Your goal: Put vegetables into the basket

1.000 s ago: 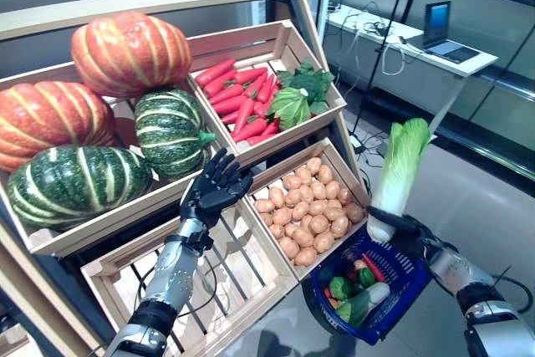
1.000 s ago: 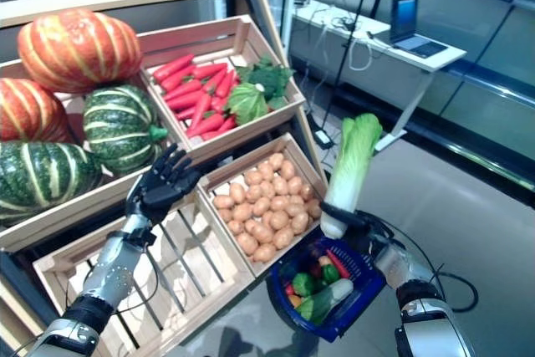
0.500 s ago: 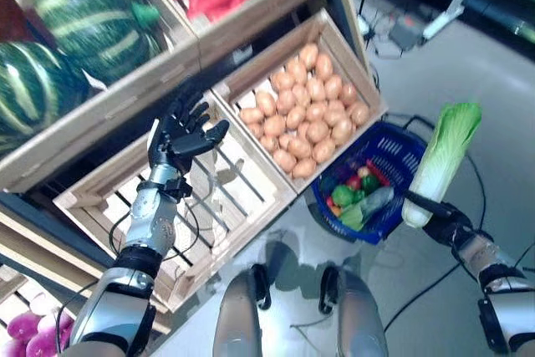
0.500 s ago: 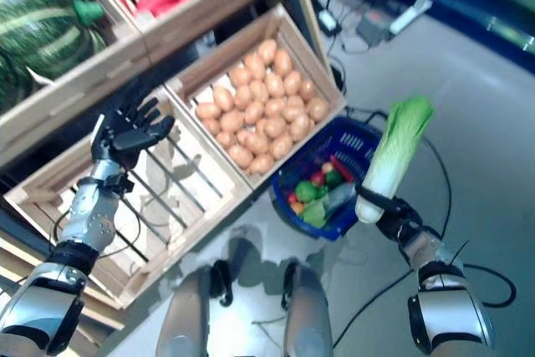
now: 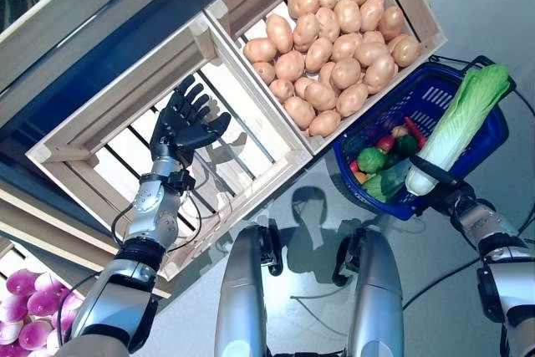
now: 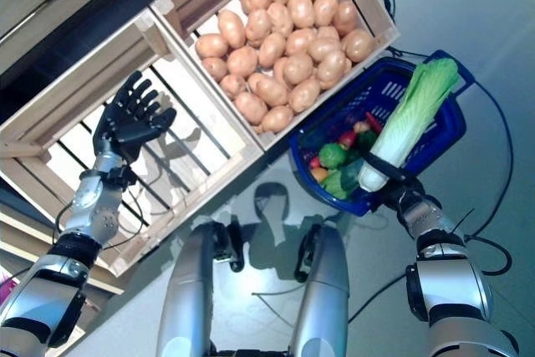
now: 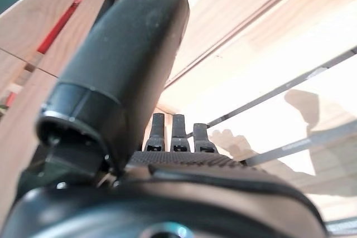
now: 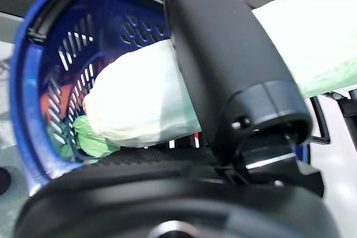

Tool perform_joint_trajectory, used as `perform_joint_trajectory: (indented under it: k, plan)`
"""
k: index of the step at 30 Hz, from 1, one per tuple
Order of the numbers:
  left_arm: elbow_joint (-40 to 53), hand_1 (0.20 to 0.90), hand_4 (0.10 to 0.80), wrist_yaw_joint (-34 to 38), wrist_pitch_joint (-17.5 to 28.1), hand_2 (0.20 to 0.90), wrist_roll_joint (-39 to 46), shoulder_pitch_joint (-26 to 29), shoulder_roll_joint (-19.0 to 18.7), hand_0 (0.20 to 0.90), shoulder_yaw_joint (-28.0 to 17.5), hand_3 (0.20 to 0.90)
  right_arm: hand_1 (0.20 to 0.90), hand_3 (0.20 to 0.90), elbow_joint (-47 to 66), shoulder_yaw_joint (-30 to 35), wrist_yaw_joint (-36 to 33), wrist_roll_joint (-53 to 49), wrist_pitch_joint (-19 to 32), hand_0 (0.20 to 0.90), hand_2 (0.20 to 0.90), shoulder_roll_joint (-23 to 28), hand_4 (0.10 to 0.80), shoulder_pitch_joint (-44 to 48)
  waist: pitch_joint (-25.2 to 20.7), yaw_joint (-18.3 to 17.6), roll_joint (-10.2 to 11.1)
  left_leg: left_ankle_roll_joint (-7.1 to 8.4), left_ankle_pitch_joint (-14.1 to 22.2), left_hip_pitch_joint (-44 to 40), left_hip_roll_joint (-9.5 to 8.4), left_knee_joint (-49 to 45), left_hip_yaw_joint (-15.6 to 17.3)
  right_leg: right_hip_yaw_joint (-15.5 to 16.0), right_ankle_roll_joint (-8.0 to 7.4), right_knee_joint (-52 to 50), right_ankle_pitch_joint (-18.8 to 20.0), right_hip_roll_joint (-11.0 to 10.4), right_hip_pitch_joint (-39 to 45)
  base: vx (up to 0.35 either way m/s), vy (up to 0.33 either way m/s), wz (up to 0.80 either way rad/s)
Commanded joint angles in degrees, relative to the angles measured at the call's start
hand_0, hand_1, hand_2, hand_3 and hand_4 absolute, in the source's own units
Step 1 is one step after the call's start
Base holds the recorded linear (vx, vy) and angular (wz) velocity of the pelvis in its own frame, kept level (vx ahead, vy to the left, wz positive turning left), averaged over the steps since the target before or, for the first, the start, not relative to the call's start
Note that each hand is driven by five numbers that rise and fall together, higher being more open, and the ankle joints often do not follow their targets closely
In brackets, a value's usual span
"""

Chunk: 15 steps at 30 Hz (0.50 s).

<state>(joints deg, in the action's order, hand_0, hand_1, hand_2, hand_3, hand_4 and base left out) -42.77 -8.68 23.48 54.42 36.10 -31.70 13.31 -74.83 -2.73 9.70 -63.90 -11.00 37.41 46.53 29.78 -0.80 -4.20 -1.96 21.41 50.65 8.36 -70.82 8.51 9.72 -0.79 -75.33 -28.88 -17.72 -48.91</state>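
My right hand point(image 5: 440, 193) is shut on the white base of a long napa cabbage point(image 5: 458, 127), also clear in the right wrist view point(image 8: 139, 98). The cabbage lies tilted over the blue basket point(image 5: 488, 135), its green leaves reaching past the far rim. The basket stands on the floor and holds several small vegetables point(image 5: 380, 156), green, red and orange. My left hand point(image 5: 187, 125) hovers open over the empty slatted wooden crate point(image 5: 100, 127), its fingers spread point(image 7: 173, 132) and holding nothing.
A wooden crate full of potatoes point(image 5: 333, 49) sits between the empty crate and the basket, its corner close to the basket's rim. Purple vegetables point(image 5: 21, 323) show at the lower left under the shelf. Grey floor lies around the basket.
The camera has tipped further down. My right hand has lowered the cabbage from upright beside the basket to a tilt over it. The left hand stays open over the empty crate.
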Motion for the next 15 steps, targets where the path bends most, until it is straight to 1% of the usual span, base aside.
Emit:
perform_joint_trajectory:
  k: [1,5,9,10,11,12,13,14,15]
  plan:
    - [5.14,0.900,0.800,-0.01,7.65,0.900,2.30,5.78,-2.01,0.900,-1.14,0.900,0.900,0.900,-1.81,2.86,-1.19,-4.89,2.55,0.900,0.900,5.41,0.800,4.08,-2.85,0.79,-0.57,-2.03,14.70,-6.45,-0.82,-3.11,0.76,-2.11,2.90,6.02,1.80,1.41,2.01,0.000,0.000,0.00]
    - [5.26,0.900,0.800,0.54,7.08,0.900,3.09,5.89,-2.34,0.900,-1.10,0.900,0.900,0.900,-1.95,3.15,-2.25,-4.23,3.54,0.900,0.900,5.31,0.800,3.98,-3.09,0.93,-0.44,-1.96,15.06,-5.32,-0.73,-4.14,0.60,-2.29,2.66,5.06,1.63,1.65,0.85,0.000,0.000,0.00]
    - [3.96,0.900,0.800,-0.23,6.81,0.900,4.02,5.18,-2.30,0.900,-1.27,0.900,0.900,0.900,-2.58,2.54,-1.09,-3.83,2.34,0.900,0.900,6.09,0.800,3.89,-3.64,1.09,0.07,-1.66,14.57,-6.33,-0.64,-2.78,0.58,-2.13,2.48,6.17,2.17,2.10,1.70,0.000,0.000,0.00]
    - [3.83,0.900,0.800,-0.04,6.81,0.900,3.91,5.11,-2.27,0.900,-1.22,0.900,0.900,0.900,-2.57,2.55,-0.95,-3.81,2.25,0.900,0.900,6.12,0.800,3.75,-3.57,1.10,0.16,-1.90,14.66,-5.72,-0.37,-3.82,0.59,-2.15,2.80,5.21,2.05,1.99,1.07,0.000,0.000,0.00]
    - [3.56,0.900,0.800,0.37,6.89,0.900,3.94,5.01,-2.22,0.900,-1.14,0.900,0.900,0.900,-2.61,2.53,-0.82,-3.85,2.27,0.900,0.900,6.13,0.800,3.53,-3.75,1.14,0.31,-1.82,14.48,-6.13,-0.26,-3.35,0.55,-2.06,2.74,5.58,2.18,2.06,1.45,0.000,0.000,0.00]
    - [3.03,0.900,0.800,0.18,6.82,0.900,4.07,4.81,-2.31,0.900,-1.14,0.900,0.900,0.900,-2.72,2.67,-0.66,-3.83,2.14,0.900,0.900,6.17,0.800,3.11,-4.41,1.20,0.59,-1.51,13.88,-7.97,-0.29,-0.83,0.51,-1.81,2.28,7.66,2.63,2.37,3.23,0.041,0.020,-0.02]
    - [2.68,0.900,0.800,0.11,6.53,0.900,4.38,4.73,-2.49,0.900,-1.01,0.900,0.900,0.900,-2.65,2.93,-0.34,-3.64,1.86,0.900,0.900,6.13,0.800,2.55,-4.70,1.24,0.87,-1.73,13.65,-8.24,0.06,-0.72,0.67,-1.54,2.61,7.61,2.68,2.35,3.53,0.071,0.017,-0.02]
    - [2.66,0.900,0.800,0.24,6.29,0.900,4.52,4.73,-2.45,0.900,-0.92,0.900,0.900,0.900,-2.65,2.90,-0.29,-3.58,1.78,0.900,0.900,5.99,0.800,2.38,-5.04,1.26,0.94,-1.45,13.31,-9.46,-0.11,1.01,0.66,-1.38,2.23,9.15,2.97,2.55,4.79,0.010,0.009,-0.04]
    - [2.32,0.900,0.800,-0.23,6.11,0.900,5.21,4.53,-2.45,0.900,-0.94,0.900,0.900,0.900,-2.61,3.04,-0.06,-3.53,1.50,0.900,0.900,5.95,0.800,2.03,-5.08,1.30,1.16,-1.66,13.05,-9.81,0.13,1.08,0.83,-1.16,2.54,9.19,3.07,2.53,5.24,0.075,0.006,-0.03]
